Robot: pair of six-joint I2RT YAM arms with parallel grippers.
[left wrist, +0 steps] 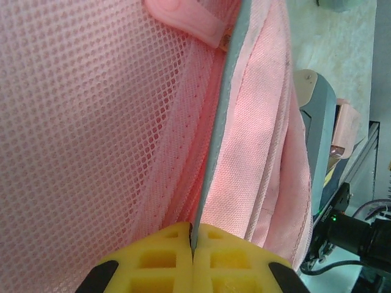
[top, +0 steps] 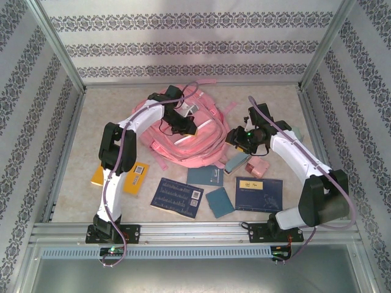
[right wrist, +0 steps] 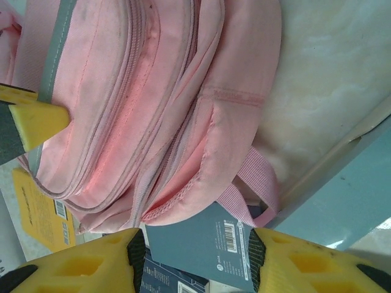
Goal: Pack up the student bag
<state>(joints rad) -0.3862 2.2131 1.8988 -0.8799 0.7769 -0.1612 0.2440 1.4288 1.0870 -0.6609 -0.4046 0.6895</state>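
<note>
Yellow gridded left pincer [left wrist: 192, 237] pinches grey binding [left wrist: 223, 104], pink mesh student bag [left wrist: 91, 134].

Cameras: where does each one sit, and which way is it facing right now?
Top external: above and behind the bases, looking down on the left arm, right arm, student bag and books.
Left wrist: on the left arm, looking along the shut left fingers at the bag's mesh and grey trim.
Right wrist: on the right arm, looking past the open right fingers at the bag and a grey booklet.
Shared: both wrist views show the grey trim.
</note>
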